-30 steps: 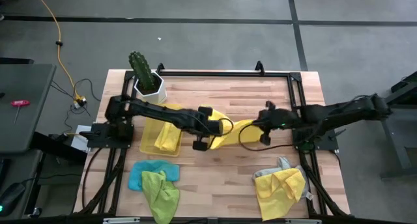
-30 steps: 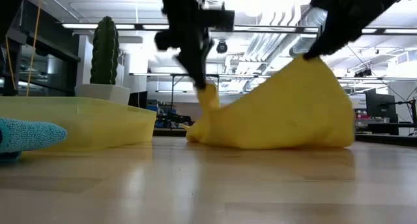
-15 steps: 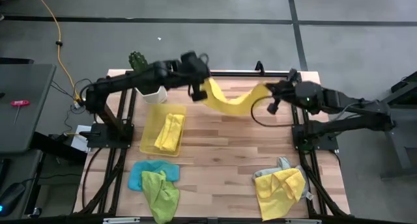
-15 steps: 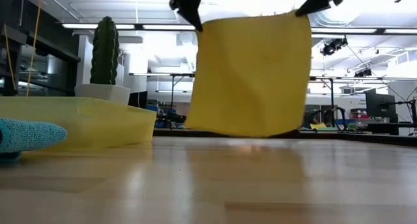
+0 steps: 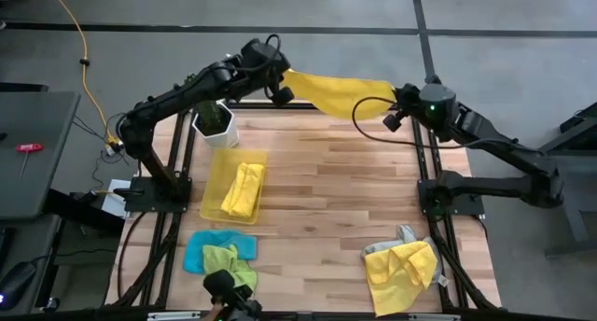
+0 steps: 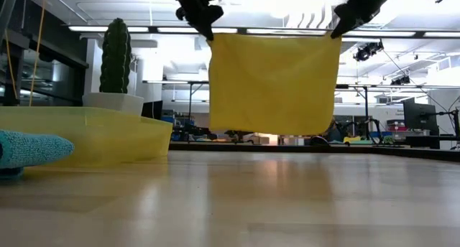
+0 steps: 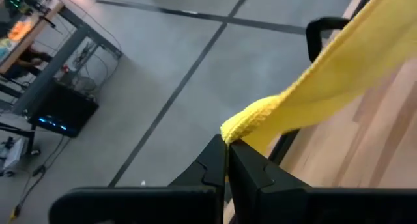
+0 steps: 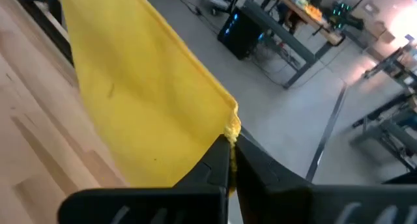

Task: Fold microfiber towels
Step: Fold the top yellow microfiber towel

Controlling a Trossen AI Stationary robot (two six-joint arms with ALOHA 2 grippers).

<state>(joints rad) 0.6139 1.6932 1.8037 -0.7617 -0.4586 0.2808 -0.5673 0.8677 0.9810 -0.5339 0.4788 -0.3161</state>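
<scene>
**One towel up in the air, one in the tray, two heaps waiting**

High view: the left gripper (image 5: 282,90) and the right gripper (image 5: 395,106) hang above the far edge of the table (image 5: 326,200), each clamped on a top corner of a yellow towel (image 5: 338,90) stretched between them, clear of the wood. A folded yellow cloth (image 5: 242,190) lies in the translucent tray (image 5: 216,209) on the left side, which I judge to be finished work. Near the front left, a blue towel (image 5: 201,251) and a lime green towel (image 5: 224,258) lie crumpled together; near the front right, a rumpled yellow heap (image 5: 401,270) lies touching a grey towel (image 5: 396,239). A potted cactus (image 5: 213,118) stands at the far left corner.

Low view: the held towel hangs as a flat, open square, its lower edge above the tabletop, both top corners pinched from above. It has no fold in it yet.

Left wrist view: the left fingers are closed tight on a bunched yellow corner.

Right wrist view: the right fingers are likewise closed on the opposite corner, the sheet spreading away from them.

Judged from this, the task is early: one cloth put away, one spread and ready for laying down and folding, and at least four unfolded.
</scene>
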